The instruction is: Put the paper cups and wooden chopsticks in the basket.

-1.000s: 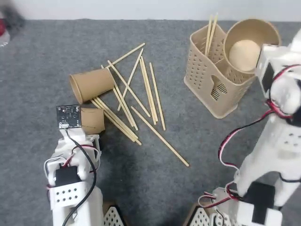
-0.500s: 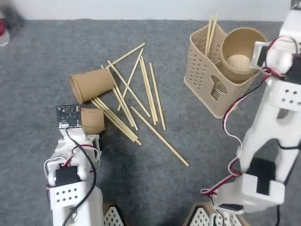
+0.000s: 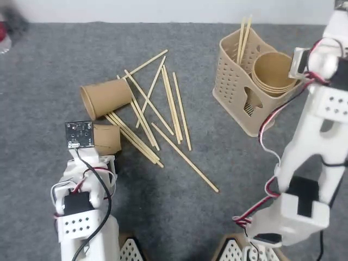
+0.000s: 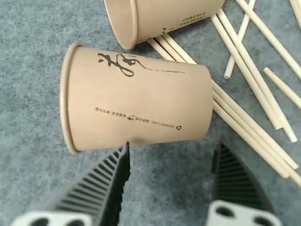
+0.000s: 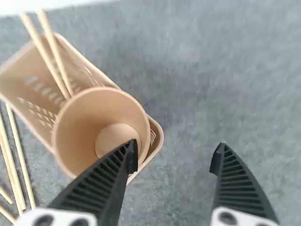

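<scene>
A tan basket (image 3: 239, 92) stands at the back right, holding nested paper cups (image 3: 272, 73) and two upright chopsticks (image 3: 243, 35). My right gripper (image 5: 174, 172) hangs open just above and beside that basket (image 5: 33, 101), with the top cup (image 5: 101, 134) under one finger. One paper cup (image 3: 106, 98) lies on its side at centre left, and a second cup (image 4: 136, 110) lies just in front of my open left gripper (image 4: 171, 172), untouched. Several wooden chopsticks (image 3: 157, 114) are scattered across the middle, some running under the cups (image 4: 254, 113).
Grey carpet covers the whole table. The left arm's base (image 3: 81, 217) is at the front left and the right arm's base (image 3: 296, 217) at the front right, with a red and black cable looping beside it. Open carpet lies between the bases.
The cup held over the basket has gone down into it and now sits nested there, free of the right gripper. The right arm has drawn back. The left arm is unmoved.
</scene>
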